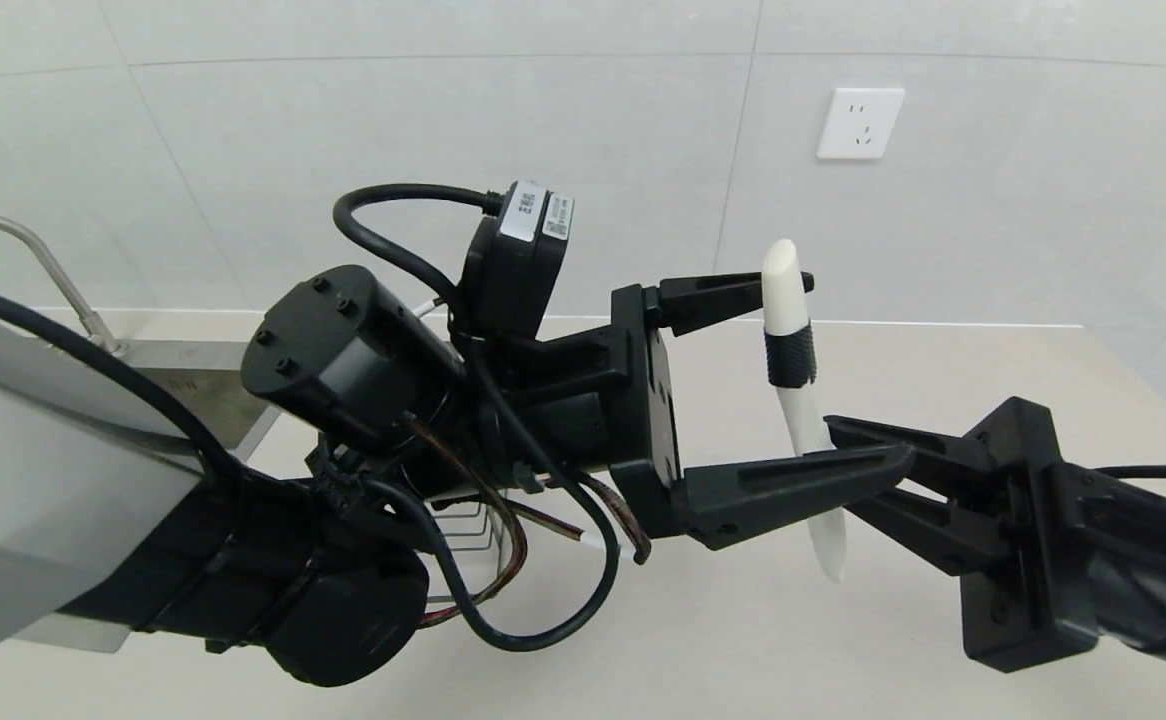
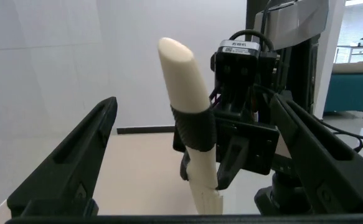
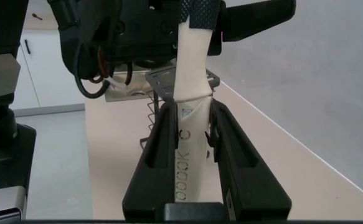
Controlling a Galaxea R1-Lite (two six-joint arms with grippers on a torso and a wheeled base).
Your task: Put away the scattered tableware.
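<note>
A white knife (image 1: pixel 781 290) with a black grip band stands upright in the air above the counter. My right gripper (image 1: pixel 840 468) is shut on its blade (image 3: pixel 190 155), coming in from the right. My left gripper (image 1: pixel 848 372) is open, with one finger on each side of the handle (image 2: pixel 182 74), level with the black band. In the left wrist view its fingers (image 2: pixel 75 162) stand well apart from the handle. In the right wrist view both pads (image 3: pixel 162 143) press flat on the blade.
A wire dish rack (image 3: pixel 169 81) sits on the pale counter (image 1: pixel 743 640) below my left arm. A steel sink (image 1: pixel 183 385) with a curved faucet (image 1: pixel 38 250) lies at the far left. A tiled wall with a socket (image 1: pixel 860 122) closes off the back.
</note>
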